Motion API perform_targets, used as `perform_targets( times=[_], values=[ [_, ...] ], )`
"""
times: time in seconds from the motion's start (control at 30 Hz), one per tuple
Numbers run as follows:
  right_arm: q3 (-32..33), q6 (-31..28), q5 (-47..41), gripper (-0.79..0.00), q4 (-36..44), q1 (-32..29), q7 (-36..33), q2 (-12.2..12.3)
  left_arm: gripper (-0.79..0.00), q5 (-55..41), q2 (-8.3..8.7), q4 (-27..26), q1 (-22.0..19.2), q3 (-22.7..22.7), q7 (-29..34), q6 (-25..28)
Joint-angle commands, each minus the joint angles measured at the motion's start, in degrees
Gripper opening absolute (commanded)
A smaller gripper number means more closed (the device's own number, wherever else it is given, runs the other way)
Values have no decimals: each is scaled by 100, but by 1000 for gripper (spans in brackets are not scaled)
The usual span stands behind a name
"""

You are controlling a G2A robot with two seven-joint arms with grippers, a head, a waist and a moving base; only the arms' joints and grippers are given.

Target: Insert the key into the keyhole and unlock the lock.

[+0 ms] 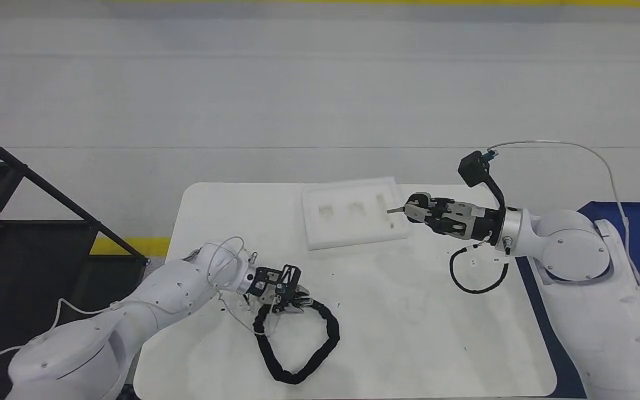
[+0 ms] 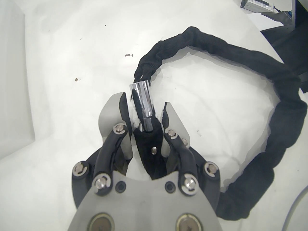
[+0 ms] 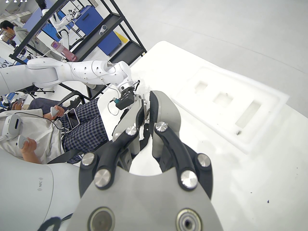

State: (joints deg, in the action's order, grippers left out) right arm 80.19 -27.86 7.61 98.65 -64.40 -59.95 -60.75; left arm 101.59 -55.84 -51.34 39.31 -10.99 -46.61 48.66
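The key (image 1: 394, 210), clamped by the right gripper (image 3: 146, 102), is pointed leftward above the tray's (image 1: 350, 234) edge; the lock (image 2: 143, 112) is between the left gripper's open, closing fingers.

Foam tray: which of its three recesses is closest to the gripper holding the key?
The end recess beside the right gripper: the key juts toward it, while the other two lie farther along the foam tray.

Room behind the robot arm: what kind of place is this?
Probably a robot lab or test hall: another white robot stands in the background, near a black metal rack and blue cabinets.
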Motion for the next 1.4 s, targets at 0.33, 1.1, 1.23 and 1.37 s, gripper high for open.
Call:
perform_targets(
  times=[0.33, 1.1, 1.23, 1.37],
  values=[
    [0, 0, 0, -785, 0, 0, 0, 0, -785, -153, -2, 30, 0, -221, -625, -74],
    [-60, 633, -57, -785, 205, -37, -275, 51, -785, -1218, 1124, -2317, 135, -1093, -774, 128],
    [-64, 818, -177, -785, 391, 0, -553, 87, -785, -1305, 1244, -2649, 101, -1385, -753, 145],
    [-24, 1040, -231, -785, 651, -4, -705, 124, -785, -1509, 1277, -2885, 97, -1621, -650, 164]
  ],
)
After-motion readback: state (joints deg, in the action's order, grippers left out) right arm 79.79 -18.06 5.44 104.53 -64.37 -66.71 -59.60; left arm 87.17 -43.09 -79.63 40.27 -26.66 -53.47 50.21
